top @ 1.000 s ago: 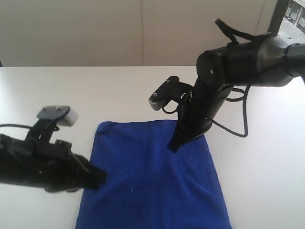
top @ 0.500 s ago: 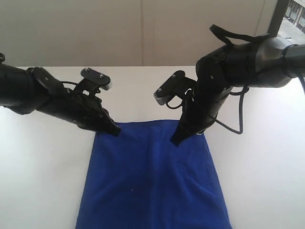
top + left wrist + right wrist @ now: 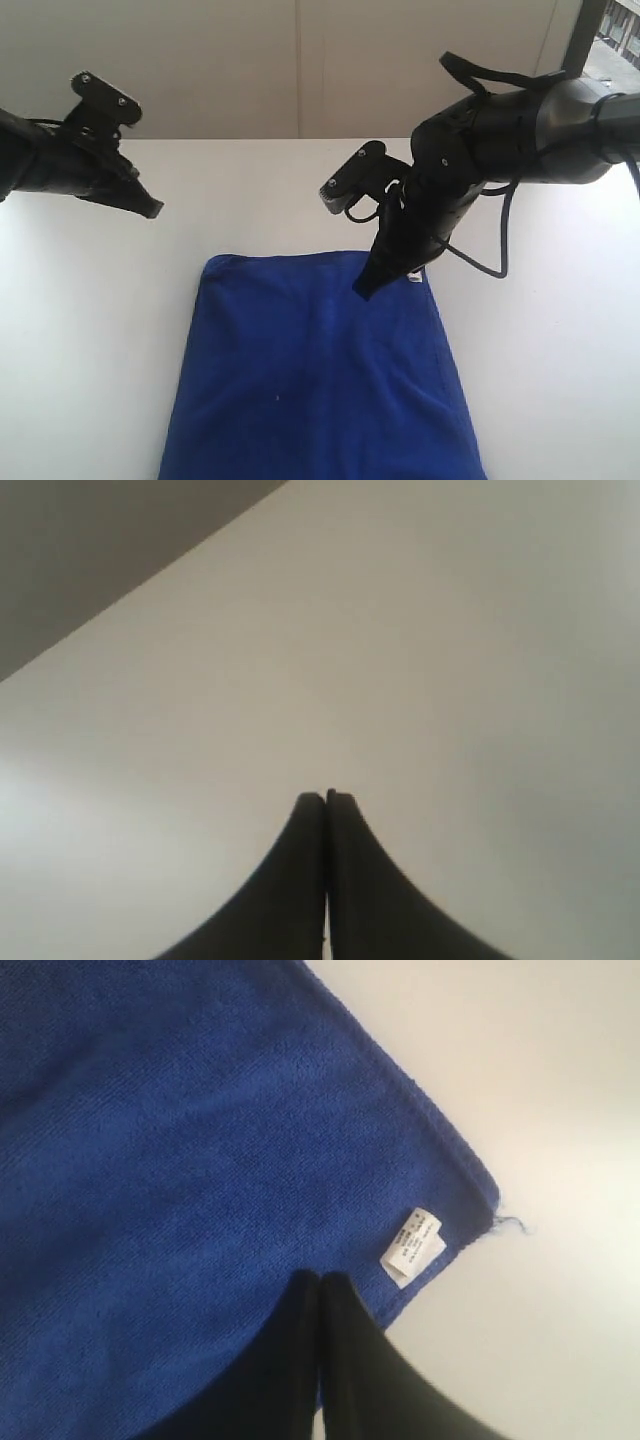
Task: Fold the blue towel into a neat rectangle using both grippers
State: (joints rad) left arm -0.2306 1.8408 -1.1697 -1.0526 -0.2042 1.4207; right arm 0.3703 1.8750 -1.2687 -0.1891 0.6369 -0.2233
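Two pairs of jaws are seen closed and empty. The left gripper (image 3: 152, 209) has been drawn well away from the far left corner of the blue towel (image 3: 320, 370), while the right gripper (image 3: 363, 292) is kept above it near its far right corner. The towel is left lying flat.

The blue towel (image 3: 320, 380) runs off the exterior view's bottom edge, its near end unseen. The right gripper (image 3: 362, 290) covers part of its far hem. Print on the white label (image 3: 412, 1246) is too small to read.
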